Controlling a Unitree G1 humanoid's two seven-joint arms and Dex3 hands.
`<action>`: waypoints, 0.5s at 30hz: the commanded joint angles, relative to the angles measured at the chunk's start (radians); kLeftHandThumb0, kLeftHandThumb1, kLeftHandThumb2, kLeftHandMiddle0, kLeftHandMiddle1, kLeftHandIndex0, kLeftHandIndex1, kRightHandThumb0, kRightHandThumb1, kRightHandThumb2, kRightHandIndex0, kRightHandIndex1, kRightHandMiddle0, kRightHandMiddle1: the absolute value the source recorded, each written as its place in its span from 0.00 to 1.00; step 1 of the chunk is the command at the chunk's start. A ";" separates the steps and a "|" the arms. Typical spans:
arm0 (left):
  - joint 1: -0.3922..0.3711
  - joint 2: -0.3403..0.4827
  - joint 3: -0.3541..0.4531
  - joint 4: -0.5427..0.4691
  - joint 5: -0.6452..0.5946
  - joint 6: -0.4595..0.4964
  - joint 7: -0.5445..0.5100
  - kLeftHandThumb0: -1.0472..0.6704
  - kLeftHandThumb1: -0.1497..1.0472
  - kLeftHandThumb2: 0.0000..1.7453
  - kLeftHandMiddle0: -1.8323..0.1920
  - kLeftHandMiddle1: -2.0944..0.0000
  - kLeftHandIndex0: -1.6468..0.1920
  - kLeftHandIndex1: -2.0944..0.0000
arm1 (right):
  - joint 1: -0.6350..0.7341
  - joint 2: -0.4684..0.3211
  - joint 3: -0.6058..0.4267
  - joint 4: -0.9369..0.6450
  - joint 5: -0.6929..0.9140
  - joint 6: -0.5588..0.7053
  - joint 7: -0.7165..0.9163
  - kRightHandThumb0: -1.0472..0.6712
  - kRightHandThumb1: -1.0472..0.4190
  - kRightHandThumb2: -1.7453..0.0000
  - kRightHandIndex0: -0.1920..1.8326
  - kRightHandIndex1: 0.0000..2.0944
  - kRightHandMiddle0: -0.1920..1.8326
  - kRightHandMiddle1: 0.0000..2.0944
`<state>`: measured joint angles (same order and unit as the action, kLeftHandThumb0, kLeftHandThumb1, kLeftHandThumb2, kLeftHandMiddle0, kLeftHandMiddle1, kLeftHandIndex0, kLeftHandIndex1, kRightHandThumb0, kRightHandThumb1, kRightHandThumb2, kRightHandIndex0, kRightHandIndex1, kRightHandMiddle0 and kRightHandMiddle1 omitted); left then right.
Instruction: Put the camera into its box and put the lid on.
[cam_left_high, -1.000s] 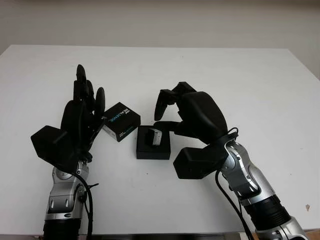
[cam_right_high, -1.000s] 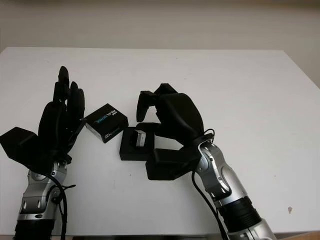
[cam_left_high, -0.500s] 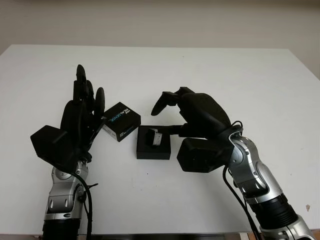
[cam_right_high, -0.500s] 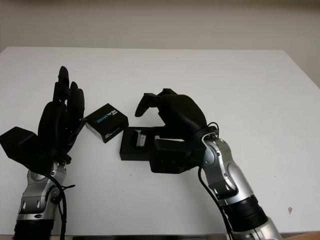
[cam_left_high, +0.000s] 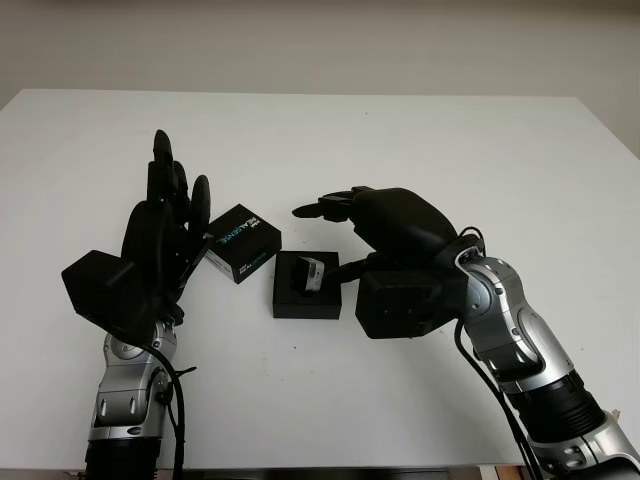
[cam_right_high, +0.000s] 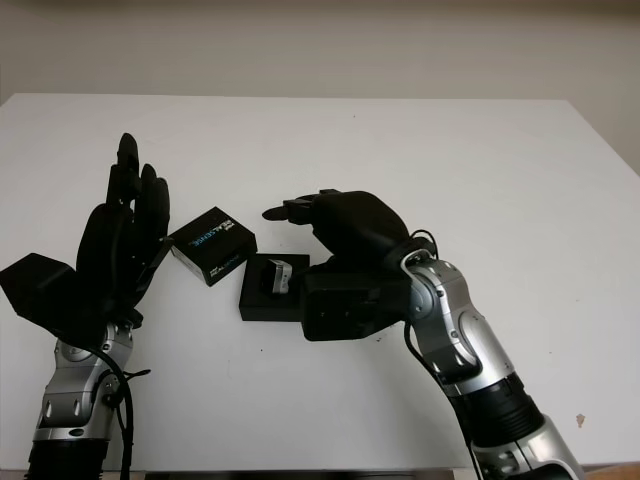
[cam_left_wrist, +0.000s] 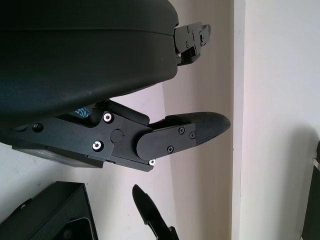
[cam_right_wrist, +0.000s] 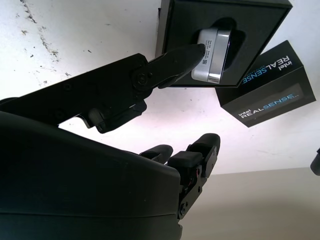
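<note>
- Your left hand (cam_left_high: 165, 235) stands upright near the white table's (cam_left_high: 470, 150) left side, palm turned toward the centre, released and holding nothing; its fingertips point toward the far edge.
- Just beside that palm you see the lid (cam_left_high: 242, 242), a black box top printed "intel REALSENSE" in white and blue, lying flat and turned at an angle to the table edge. Whether the hand touches it cannot be told.
- To the lid's right and slightly nearer you, close by its corner, sits the box (cam_left_high: 306, 287), a low black square tray, open on top.
- The camera (cam_left_high: 308, 273), a small silver block with a dark face, lies in the recess of the box. In the right wrist view its metal end and a small label show, and it sits a little askew in the cut-out.
- Your right hand (cam_left_high: 385, 225) hovers beside and over the box's right side, unclenched and gripping nothing. Its lower finger (cam_right_wrist: 180, 57) reaches across the box rim to the camera's end; the upper fingers stretch out above the box toward the lid.
- You have wide bare tabletop beyond both hands up to the far edge, and open surface to the right of the right arm as far as the table's right edge.
</note>
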<state>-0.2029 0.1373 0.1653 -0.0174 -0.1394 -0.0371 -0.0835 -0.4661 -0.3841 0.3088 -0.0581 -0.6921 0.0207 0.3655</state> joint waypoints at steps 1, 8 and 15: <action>0.007 -0.005 0.000 -0.020 -0.007 -0.001 -0.001 0.30 1.00 0.34 1.00 0.97 1.00 0.99 | -0.021 -0.005 0.011 0.006 -0.005 -0.009 -0.005 0.30 0.13 0.97 0.24 0.13 0.32 0.12; 0.005 -0.003 -0.001 -0.012 -0.003 -0.009 0.000 0.28 1.00 0.33 1.00 0.97 1.00 0.99 | -0.018 0.005 0.037 0.027 -0.026 -0.006 -0.025 0.30 0.13 0.97 0.25 0.12 0.33 0.12; 0.007 -0.008 -0.002 -0.011 -0.003 -0.015 0.000 0.29 1.00 0.33 1.00 0.97 1.00 0.99 | -0.011 0.010 0.062 0.058 -0.032 -0.034 -0.069 0.29 0.12 0.97 0.27 0.13 0.34 0.14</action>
<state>-0.2027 0.1335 0.1653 -0.0174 -0.1419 -0.0412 -0.0856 -0.4733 -0.3827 0.3564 -0.0099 -0.7213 -0.0012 0.3034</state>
